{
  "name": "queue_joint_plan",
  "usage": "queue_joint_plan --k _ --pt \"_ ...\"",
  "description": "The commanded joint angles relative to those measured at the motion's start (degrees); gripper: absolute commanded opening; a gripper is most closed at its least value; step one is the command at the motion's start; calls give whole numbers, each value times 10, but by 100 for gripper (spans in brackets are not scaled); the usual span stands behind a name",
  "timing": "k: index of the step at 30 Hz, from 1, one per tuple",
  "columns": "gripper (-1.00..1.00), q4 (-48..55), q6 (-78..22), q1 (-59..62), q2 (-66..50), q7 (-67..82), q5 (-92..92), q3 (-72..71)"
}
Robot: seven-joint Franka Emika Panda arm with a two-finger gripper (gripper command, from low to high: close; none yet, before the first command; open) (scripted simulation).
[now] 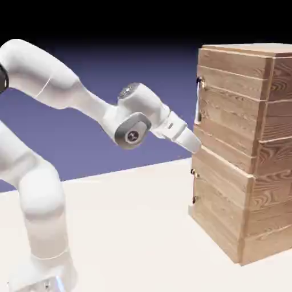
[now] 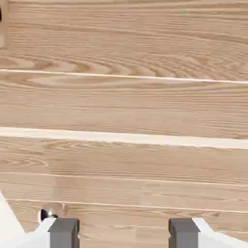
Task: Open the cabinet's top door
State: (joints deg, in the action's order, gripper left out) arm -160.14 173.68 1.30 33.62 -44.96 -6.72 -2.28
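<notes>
Currently, the top door [image 1: 231, 108] is seen closed, flush with the front of the wooden cabinet [image 1: 251, 154], at the exterior view's right. Its silver vertical handle [image 1: 198, 101] is observed on the edge nearer the exterior view's left. Below the top door, the lower door [image 1: 219, 199] is likewise shut and is fitted with its own small handle [image 1: 194, 186]. In the exterior view, the hand [image 1: 188, 138] is pointed toward the cabinet and tilted downward, its tip seen lower than the silver handle, near the level of the seam between the doors. Whether the wood is touched cannot be told. In the hand view, the grey fingertips [image 2: 64, 233] are set wide apart; the hand is open, and nothing is held. A round metal handle mount [image 2: 52, 210] is seen just beside one fingertip. The white arm [image 1: 85, 102] is bent, and the cabinet is carried on the pale desk [image 1: 125, 228].
</notes>
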Motion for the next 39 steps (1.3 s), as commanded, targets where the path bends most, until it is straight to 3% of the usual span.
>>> queue_joint_plan --k 1,39 --pt "0 3 -1 7 4 -9 -25 -8" --pt "0 124 -47 288 139 -362 -972 -330"
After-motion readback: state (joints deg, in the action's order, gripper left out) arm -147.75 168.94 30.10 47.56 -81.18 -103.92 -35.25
